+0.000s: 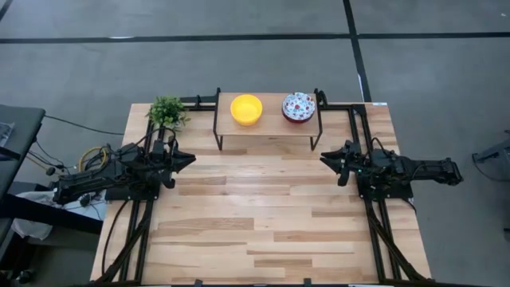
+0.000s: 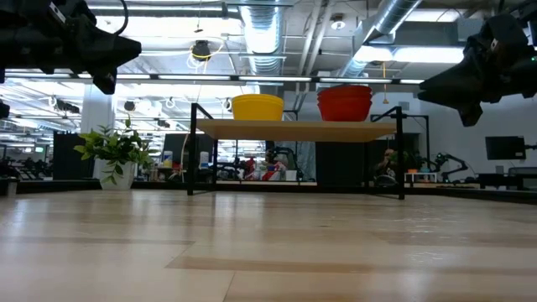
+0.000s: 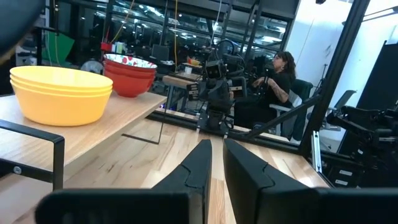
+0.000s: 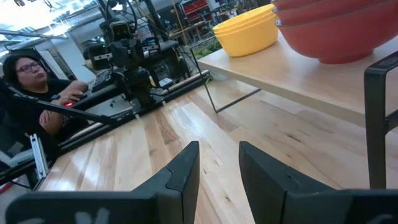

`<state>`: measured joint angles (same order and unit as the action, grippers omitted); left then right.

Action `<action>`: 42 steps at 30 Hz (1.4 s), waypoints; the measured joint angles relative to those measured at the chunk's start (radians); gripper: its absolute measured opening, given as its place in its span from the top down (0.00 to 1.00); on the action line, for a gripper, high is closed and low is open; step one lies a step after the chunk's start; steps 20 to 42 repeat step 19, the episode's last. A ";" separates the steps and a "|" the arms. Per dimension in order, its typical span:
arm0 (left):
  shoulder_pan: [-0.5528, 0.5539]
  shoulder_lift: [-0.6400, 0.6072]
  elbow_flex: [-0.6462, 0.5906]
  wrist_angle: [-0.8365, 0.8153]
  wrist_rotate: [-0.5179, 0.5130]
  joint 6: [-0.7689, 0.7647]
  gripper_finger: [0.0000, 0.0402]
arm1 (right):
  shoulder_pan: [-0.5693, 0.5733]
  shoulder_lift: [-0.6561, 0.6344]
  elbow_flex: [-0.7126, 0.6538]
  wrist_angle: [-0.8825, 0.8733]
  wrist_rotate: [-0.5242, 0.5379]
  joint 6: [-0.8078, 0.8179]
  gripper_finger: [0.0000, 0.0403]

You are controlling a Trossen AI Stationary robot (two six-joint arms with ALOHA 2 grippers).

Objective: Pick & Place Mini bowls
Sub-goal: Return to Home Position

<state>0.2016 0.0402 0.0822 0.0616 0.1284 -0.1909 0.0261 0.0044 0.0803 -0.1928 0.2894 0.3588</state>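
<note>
Two stacks of mini bowls stand on a small raised shelf (image 1: 269,128) at the table's far side. The yellow stack (image 1: 246,109) (image 2: 258,106) (image 3: 61,93) (image 4: 247,31) is on its left part. The floral stack (image 1: 299,106), red on the outside (image 2: 345,102) (image 3: 129,76) (image 4: 339,28), is on its right part. My left gripper (image 1: 191,159) (image 3: 217,146) hovers near the table's left edge, open by a narrow gap. My right gripper (image 1: 323,157) (image 4: 219,149) hovers near the right edge, open. Both point toward the table's middle and hold nothing.
The shelf has a wooden top on black metal legs (image 2: 193,151), with open space under it. A small potted plant (image 1: 166,112) (image 2: 116,155) stands left of the shelf. Bare wooden table (image 1: 255,215) lies between the arms. A seated person (image 3: 273,81) (image 4: 37,81) is beyond the table.
</note>
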 joint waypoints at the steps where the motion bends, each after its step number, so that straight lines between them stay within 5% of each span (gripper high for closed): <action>1: 0.000 0.000 0.000 0.000 0.000 0.000 0.90 | 0.000 0.000 0.000 0.000 0.000 0.000 0.75; 42: 0.000 0.000 0.000 0.008 0.000 0.000 0.90 | 0.000 0.000 0.000 0.000 0.000 0.000 0.75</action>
